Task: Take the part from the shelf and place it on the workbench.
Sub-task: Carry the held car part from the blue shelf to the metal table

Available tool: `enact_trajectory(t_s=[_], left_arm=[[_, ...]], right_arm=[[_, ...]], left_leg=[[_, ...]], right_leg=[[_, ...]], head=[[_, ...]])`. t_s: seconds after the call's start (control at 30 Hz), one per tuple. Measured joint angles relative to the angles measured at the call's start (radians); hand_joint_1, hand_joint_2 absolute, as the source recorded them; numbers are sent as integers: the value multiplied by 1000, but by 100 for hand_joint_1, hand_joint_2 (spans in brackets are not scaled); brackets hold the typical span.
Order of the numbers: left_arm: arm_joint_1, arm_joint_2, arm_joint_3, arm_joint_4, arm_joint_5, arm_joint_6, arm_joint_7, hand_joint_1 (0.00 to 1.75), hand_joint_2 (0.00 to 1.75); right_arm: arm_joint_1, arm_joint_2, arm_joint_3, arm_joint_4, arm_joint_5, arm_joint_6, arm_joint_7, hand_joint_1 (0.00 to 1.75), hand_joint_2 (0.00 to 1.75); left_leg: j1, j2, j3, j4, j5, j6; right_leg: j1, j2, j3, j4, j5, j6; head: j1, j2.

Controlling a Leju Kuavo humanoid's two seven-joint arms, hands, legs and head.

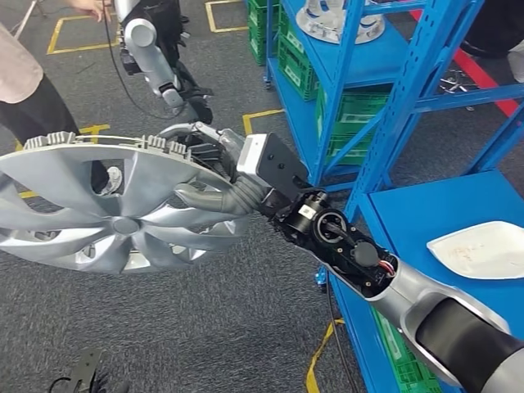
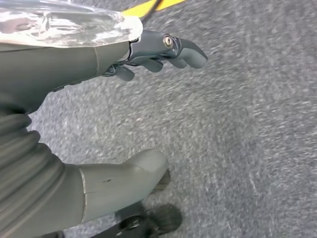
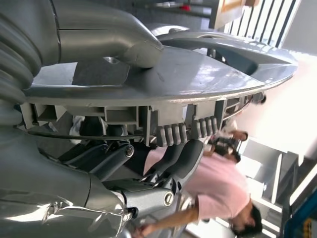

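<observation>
From the head view, a silver wheel cover (image 1: 117, 209) is seen carried out over the grey carpet floor (image 1: 235, 327), well clear of the blue shelf (image 1: 395, 106). It is gripped at its rim by the right hand (image 1: 213, 176), the thumb laid across the spoked face and the fingers tucked behind, so that the wide disc is kept roughly level and away from the shelf uprights. A second wheel cover (image 1: 336, 20) is left lying on an upper shelf, and a white tray (image 1: 479, 250) rests on a nearer one. A person (image 1: 24, 82) is standing at the far left, beside another robot's arm (image 1: 155, 57). No workbench is made out, so the placing is judged not yet done.

In the left wrist view, the left hand (image 2: 112, 119) is shown hanging over the carpet, thumb and fingers apart, nothing held; it is apparently kept free since one hand is enough for the load.

In the right wrist view, the clamp is confirmed: the thumb (image 3: 112, 39) is pressed on the cover's face, the dark fingers (image 3: 179, 158) are hooked under the ribbed rim clips.
</observation>
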Motion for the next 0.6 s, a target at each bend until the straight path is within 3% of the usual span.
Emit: enact_trajectory(t_s=[0.07,0.1,0.2,0.27,0.33,0.37,0.43,0.5,0.57,0.6], left_arm=[[4,-1,0,0,0,0,0,0,175],[6,0,0,0,0,1,0,0,175],[7,3,0,0,3,2,-2,0,175],[6,3,0,0,4,3,-4,0,175],[8,6,0,0,4,3,-5,0,175],[10,6,0,0,5,3,-5,0,175],[11,7,0,0,5,3,-5,0,175],[8,5,0,0,5,3,-5,0,175],[7,4,0,0,3,3,-5,0,175],[7,3,0,0,3,3,-5,0,175]], right_arm=[[3,0,1,4,0,2,1,175,175],[5,0,1,6,0,3,1,175,175],[5,0,2,9,-1,8,1,175,175],[2,1,2,9,-3,9,1,175,175],[0,3,2,11,-3,10,1,175,175],[-1,3,2,11,-3,11,1,175,175],[-3,5,1,12,-4,12,1,175,175],[-4,5,1,13,-4,12,1,175,175],[-2,5,1,16,-4,12,1,175,175],[-1,5,1,18,-4,12,1,175,175]], left_leg=[[7,5,-42,70,-8,-12],[10,8,-31,44,16,-17],[10,44,82,-177,117,-23],[2,61,108,-232,132,-9],[-2,47,104,-226,129,13],[-1,36,103,-224,128,22],[2,17,104,-225,130,36],[1,-2,105,-225,131,45],[-4,-26,105,-225,131,50],[-6,-38,105,-224,131,51]], right_leg=[[-1,-26,-1,4,-4,2],[-2,-40,-2,8,-7,5],[-4,-73,-2,25,-22,19],[-2,-87,-3,36,-31,33],[-1,-102,0,40,-38,45],[-2,-98,-1,43,-43,51],[-8,-55,-18,88,-78,60],[-9,-2,-77,223,-148,62],[-7,10,-145,367,-201,59],[-5,11,-163,398,-205,56]], head=[[-2,0],[-3,0],[-3,0],[-6,0],[-6,0],[-3,0],[2,0],[9,0],[13,0],[14,0]])
